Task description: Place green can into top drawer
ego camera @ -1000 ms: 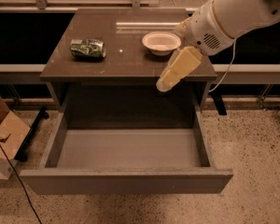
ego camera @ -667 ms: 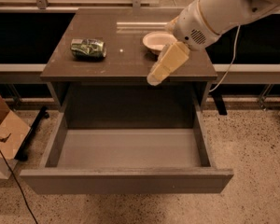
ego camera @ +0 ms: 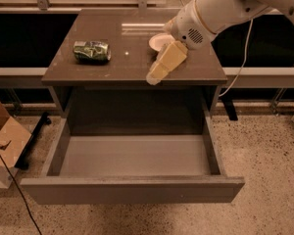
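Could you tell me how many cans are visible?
1: the dented dark green can lies left on the brown cabinet top; the pincer hovers over that top's front edge.

Camera view. The robot's single white arm (ego camera: 235, 1) enters at the upper right corner of the frame and slopes down and to the left toward the centre. Its thick, rounded wrist (ego camera: 191, 26), marked by a thin tan ring and a small vented grille, lies in the upper centre-right. From the wrist the tan gripper (ego camera: 154, 78) projects diagonally down-left, its tip just above mid-frame. A pale cable (ego camera: 243, 53) hangs behind the arm at right.
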`<state>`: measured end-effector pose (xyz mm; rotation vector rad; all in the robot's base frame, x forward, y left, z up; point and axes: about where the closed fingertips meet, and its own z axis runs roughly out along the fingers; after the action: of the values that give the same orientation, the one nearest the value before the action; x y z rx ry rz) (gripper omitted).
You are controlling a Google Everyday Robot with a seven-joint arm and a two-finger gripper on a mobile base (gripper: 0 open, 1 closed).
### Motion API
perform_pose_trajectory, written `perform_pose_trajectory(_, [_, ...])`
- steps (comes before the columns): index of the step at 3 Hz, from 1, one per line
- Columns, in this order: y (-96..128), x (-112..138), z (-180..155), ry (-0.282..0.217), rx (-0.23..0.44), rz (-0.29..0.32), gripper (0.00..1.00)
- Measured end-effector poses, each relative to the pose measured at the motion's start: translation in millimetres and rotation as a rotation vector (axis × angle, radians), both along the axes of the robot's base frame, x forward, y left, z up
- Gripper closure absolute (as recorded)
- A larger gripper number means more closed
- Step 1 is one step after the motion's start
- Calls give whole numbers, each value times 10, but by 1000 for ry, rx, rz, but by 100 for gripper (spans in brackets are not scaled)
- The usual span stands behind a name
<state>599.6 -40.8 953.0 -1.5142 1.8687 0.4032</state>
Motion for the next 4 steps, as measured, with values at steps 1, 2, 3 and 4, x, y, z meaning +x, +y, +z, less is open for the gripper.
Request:
perform_pose_trajectory(1, [17,83,-106,0,-10,-42,0])
perform_pose_trajectory(2, [124,318,-263,1,4,-54,0])
perform_pose_trajectory(3, [226,584,-414,2,40,-56,0])
perform_pose_trajectory(4, [513,1112,-707,16,104,-25,0])
